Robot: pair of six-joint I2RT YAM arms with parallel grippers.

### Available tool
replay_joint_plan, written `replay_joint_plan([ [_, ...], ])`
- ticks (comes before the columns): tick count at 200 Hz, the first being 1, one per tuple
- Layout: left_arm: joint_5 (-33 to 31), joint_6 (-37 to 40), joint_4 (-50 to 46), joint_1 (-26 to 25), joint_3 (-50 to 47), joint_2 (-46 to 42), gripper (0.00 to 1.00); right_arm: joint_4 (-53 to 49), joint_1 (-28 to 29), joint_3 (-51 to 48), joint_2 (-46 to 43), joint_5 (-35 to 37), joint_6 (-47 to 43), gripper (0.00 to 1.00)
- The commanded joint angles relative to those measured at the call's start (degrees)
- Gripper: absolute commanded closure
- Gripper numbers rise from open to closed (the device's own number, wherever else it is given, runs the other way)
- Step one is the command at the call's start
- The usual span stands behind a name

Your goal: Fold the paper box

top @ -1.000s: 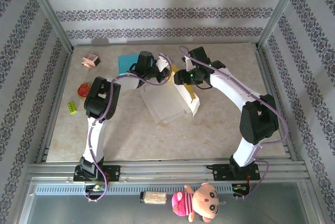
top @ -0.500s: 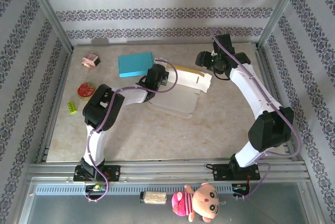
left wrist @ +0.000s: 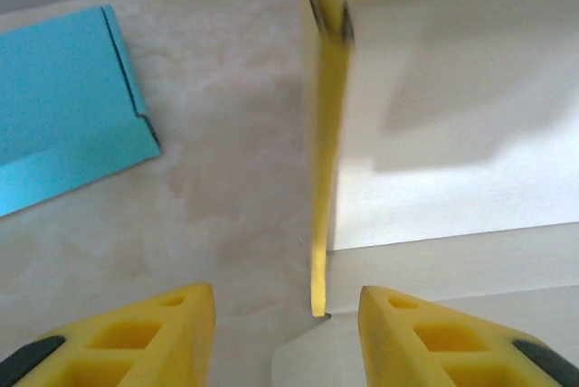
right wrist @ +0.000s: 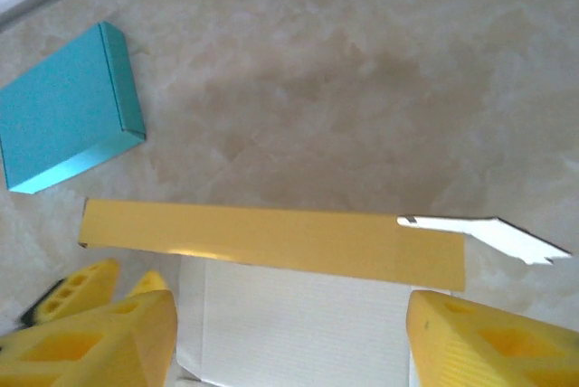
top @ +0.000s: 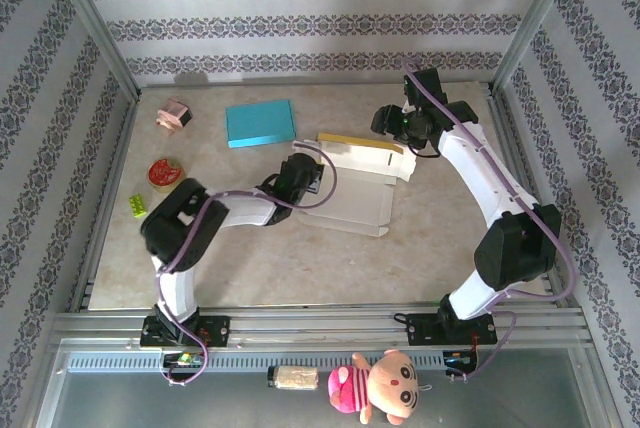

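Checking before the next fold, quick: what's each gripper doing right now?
Left gripper: open, holding nothing; a flap of the paper box stands between its jaws.
Right gripper: open, holding nothing.

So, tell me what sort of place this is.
Probably a robot lab test cell, not a home: a marble-look table boxed in by aluminium frame posts and wallpaper-patterned panels, with the left arm and right arm bolted at its near edge, and a plush doll in front.

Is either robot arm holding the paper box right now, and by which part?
Neither. The left gripper has its jaws open either side of the yellow flap of the paper box, not touching it; the right gripper is open too.
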Motion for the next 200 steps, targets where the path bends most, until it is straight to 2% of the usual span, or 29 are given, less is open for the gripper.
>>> replay_joint_plan([
  [1, 3.1, -8.9, -11.3, 0.6, 1.3, -11.2, 0.55, -3.8, -0.6, -1.1, -3.4, -0.8, 1.7, 0.32],
  [15, 8.7, -12.3, -24.2, 2.2, 7.1, -13.7, 0.52, -3.8, -0.9, -2.6, -3.8, -1.8, 3.0, 0.31],
  [33, 18.3, -16.2, -36.7, 5.9, 17.9, -10.4, 0.52, -2.7, -1.4, -4.3, -3.3, -1.4, 3.4, 0.29],
  [55, 27.2, -18.5, -39.8, 9.3, 26.5, -4.0, 0.49, -1.0, -3.3, -4.8, -0.7, -2.6, 3.4, 0.25],
  [68, 30.3, -18.8, -41.2, 10.3, 31.5, 0.1, 0.45, -0.3, -4.3, -4.7, 1.0, -2.8, 2.7, 0.24],
  [95, 33.0, -19.8, -40.8, 11.4, 37.5, 6.5, 0.36, 1.5, -4.6, -4.0, 3.6, -5.8, 1.5, 0.24],
  [121, 35.4, -21.9, -39.5, 11.5, 39.4, 9.2, 0.33, 3.1, -4.6, -4.9, 5.2, -7.4, 2.6, 0.24],
  [144, 36.7, -23.6, -37.6, 11.5, 38.2, 9.6, 0.33, 5.0, -4.8, -5.4, 6.4, -8.8, 2.7, 0.24],
  [200, 36.7, -26.3, -34.5, 11.5, 33.7, 8.9, 0.38, 8.1, -4.6, -6.5, 8.9, -12.2, 4.8, 0.34],
])
